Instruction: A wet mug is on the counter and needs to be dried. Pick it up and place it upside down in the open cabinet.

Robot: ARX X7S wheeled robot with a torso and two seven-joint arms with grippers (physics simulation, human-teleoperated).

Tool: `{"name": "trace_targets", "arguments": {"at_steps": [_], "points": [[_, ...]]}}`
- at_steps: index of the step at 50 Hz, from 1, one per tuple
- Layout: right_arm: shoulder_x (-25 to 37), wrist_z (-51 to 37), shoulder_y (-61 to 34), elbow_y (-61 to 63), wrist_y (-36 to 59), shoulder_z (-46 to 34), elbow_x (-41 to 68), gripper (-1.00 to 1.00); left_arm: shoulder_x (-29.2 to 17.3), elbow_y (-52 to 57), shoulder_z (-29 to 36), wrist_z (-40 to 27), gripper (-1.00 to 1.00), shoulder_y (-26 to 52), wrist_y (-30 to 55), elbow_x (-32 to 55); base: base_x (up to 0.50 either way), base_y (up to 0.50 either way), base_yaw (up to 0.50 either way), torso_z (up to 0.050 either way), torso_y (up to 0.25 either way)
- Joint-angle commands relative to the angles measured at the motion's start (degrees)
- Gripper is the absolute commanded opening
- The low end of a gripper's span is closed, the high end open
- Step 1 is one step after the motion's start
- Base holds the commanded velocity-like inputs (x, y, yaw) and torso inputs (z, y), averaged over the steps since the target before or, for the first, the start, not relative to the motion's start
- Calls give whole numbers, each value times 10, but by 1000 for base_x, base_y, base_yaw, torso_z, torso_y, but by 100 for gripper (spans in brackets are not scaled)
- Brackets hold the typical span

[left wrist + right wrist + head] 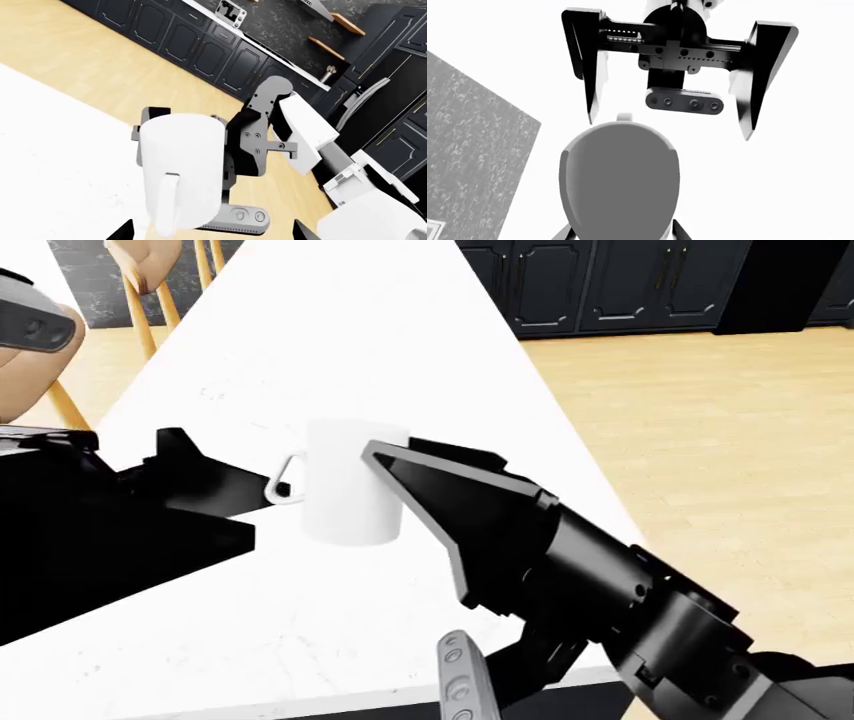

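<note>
Left tool (670,80) spread wide, empty, facing the mug (350,485) over the bench (374,340). Right tool (387,465) clamped on the mug, upright, rim up. Handover or regrasp step; next, invert and go to cabinet, not visible.

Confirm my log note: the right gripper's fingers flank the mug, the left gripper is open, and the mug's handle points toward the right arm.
Not quite. The head view shows the handle of the mug pointing toward the left arm, not the right. The rest holds: the right gripper has its fingers on either side of the mug, and the left gripper is open.
</note>
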State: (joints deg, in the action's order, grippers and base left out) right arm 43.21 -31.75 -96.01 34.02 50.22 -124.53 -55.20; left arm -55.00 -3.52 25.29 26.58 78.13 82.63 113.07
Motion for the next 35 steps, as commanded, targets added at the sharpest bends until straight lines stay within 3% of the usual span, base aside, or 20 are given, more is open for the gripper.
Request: {"name": "trace_targets", "arguments": {"at_steps": [1, 35], "points": [[-4, 3, 3, 0, 3, 7, -13, -100, 13, 9, 7, 10, 100, -3, -9, -16, 0, 0, 0, 0, 0], [-6, 5, 13, 1, -6, 20, -13, -100, 35, 22, 29, 30, 100, -8, -31, -71, 0, 0, 0, 0, 1]]}}
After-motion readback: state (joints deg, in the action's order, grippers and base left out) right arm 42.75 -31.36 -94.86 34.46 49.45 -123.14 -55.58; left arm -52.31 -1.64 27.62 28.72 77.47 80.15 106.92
